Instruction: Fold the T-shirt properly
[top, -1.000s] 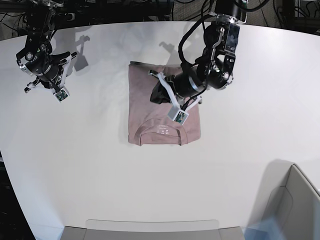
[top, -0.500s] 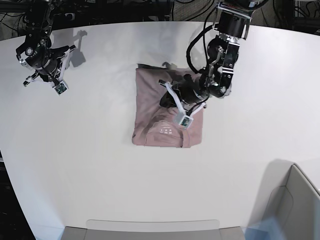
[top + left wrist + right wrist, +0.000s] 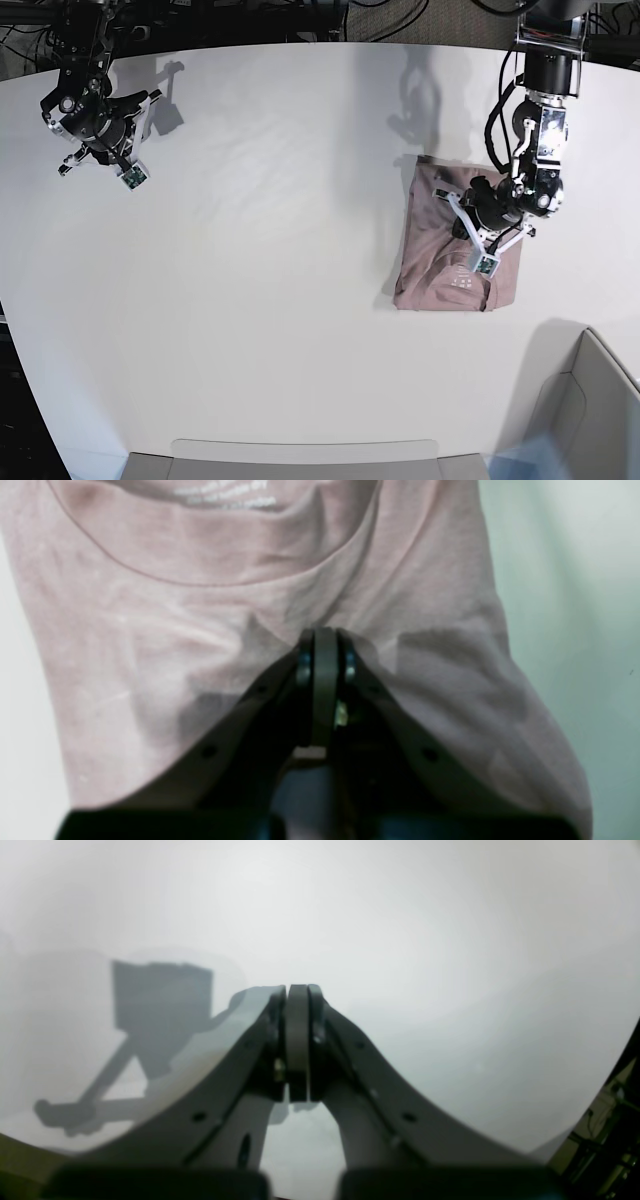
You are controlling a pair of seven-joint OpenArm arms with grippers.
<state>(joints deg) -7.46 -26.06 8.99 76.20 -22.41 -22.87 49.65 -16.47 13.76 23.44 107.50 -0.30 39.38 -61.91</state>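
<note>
Left wrist view first: black curved fingers (image 3: 325,680) pressed flat together, tips above the T-shirt (image 3: 150,645), nothing visibly pinched between them. Soft mauve-pink cotton, lightly creased, faintly mottled. Past the tips, the round collar (image 3: 200,577) curving across, and a pale printed neck label (image 3: 225,495) at the top edge, too blurred to read. Smooth white table (image 3: 575,580) along the right side.

Right wrist view: same kind of fingers (image 3: 298,1040), also fully closed, gripping nothing, hanging over bare matte table with a blocky shadow at middle left. Dark clutter in the lower right corner, can't make it out.

Base view, near to far: grey tray edge (image 3: 300,455) along the bottom, then a pale boxy bin (image 3: 590,410) in the lower right. Shirt folded into a neat upright rectangle right of centre, collar end toward the bottom of the frame. Left gripper (image 3: 478,232) hovering over it, arm reaching down from the upper right, elbow bent, cables looped alongside. Right gripper (image 3: 100,150) way off in the upper left, well apart from the shirt, angled down over the tabletop.
</note>
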